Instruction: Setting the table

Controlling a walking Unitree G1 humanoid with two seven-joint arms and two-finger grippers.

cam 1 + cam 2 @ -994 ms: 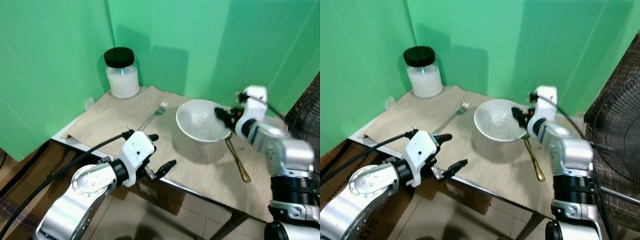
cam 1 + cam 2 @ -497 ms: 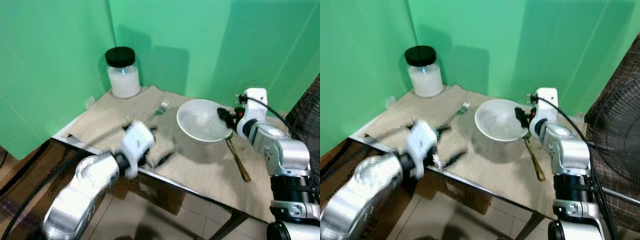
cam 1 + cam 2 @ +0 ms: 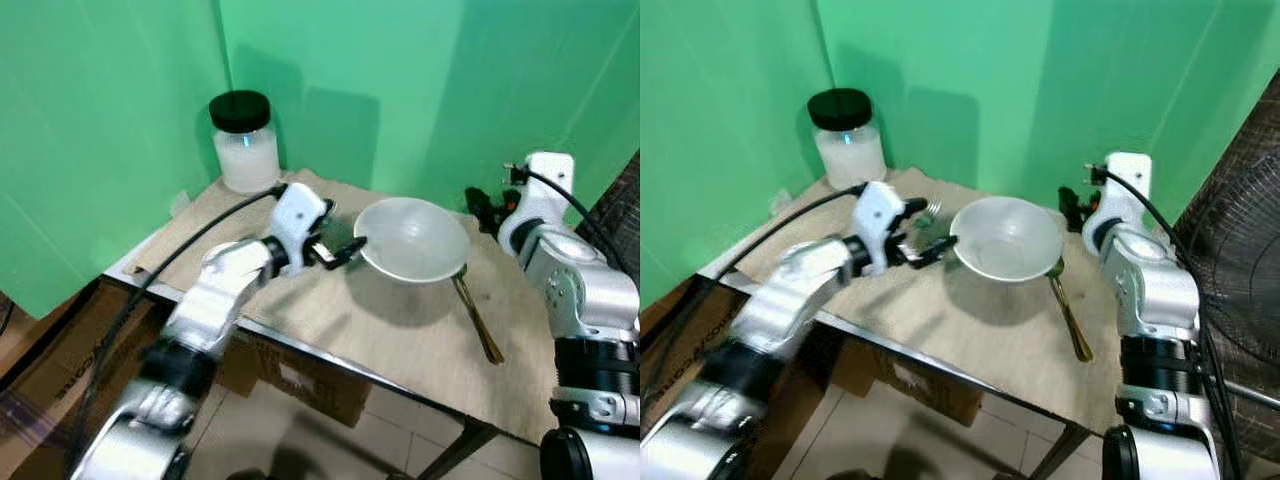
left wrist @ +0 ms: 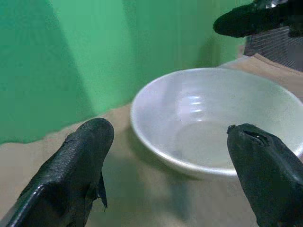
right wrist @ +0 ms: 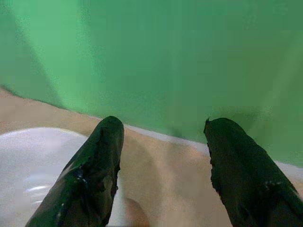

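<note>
A white bowl (image 3: pixel 412 238) stands on the beige cloth (image 3: pixel 400 335) that covers the table. My left gripper (image 3: pixel 338 230) hovers open just left of the bowl's rim; in its wrist view the bowl (image 4: pixel 213 123) lies straight ahead between the black fingers (image 4: pixel 90 156). The gripper covers most of the fork on the cloth. A gold spoon (image 3: pixel 476 322) lies right of the bowl. My right gripper (image 3: pixel 478 205) is open behind the bowl's right side, near the green wall, and holds nothing.
A glass jar (image 3: pixel 245 145) with a black lid and white contents stands in the table's back left corner. Green walls close off the back and left. A black fan grille (image 3: pixel 1240 280) stands at the right. A cardboard box (image 3: pixel 300 380) sits under the table.
My left arm has moved across from above the table's front edge to the bowl's left rim. My right gripper has drawn back from the bowl's right rim toward the wall.
</note>
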